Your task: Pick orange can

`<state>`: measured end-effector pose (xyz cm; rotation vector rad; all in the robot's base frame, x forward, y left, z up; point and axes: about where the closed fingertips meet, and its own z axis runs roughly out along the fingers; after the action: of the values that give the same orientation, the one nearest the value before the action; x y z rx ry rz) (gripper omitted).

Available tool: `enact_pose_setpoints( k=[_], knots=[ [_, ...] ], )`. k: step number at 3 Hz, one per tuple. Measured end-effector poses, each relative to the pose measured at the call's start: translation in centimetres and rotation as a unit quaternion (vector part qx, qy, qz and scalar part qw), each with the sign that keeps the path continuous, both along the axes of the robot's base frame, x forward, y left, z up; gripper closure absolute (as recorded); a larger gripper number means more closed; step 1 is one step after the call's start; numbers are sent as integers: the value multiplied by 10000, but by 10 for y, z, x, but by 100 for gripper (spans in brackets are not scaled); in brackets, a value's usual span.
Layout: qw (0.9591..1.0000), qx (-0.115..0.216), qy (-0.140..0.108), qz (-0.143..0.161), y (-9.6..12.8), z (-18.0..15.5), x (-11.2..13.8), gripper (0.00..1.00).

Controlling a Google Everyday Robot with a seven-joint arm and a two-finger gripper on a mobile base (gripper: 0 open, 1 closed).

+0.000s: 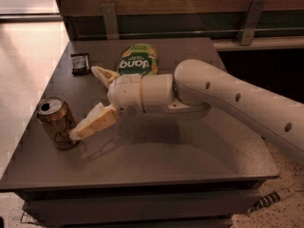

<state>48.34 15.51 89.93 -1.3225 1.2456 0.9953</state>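
The gripper (pixel 85 103) is hovering spread wide over the table (pixel 190 151), holding nothing; its lower finger (pixel 95 122) is seemingly touching the upright orange can (pixel 56 122) (near the left edge).

The orange can (pixel 57 123) stands up straight near the front left edge of the table (pixel 190 160). It is small and round, orange-gold, with dark drawings on its side and a silver top. My gripper (pixel 83 102) is right beside it, spread wide, one finger at its side.
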Motion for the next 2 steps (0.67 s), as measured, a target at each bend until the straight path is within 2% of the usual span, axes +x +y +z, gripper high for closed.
enact_pose_setpoints(
  k=[2],
  knots=[
    [9993, -10, 345, 153, 30, -18, -34, 0]
  ],
)
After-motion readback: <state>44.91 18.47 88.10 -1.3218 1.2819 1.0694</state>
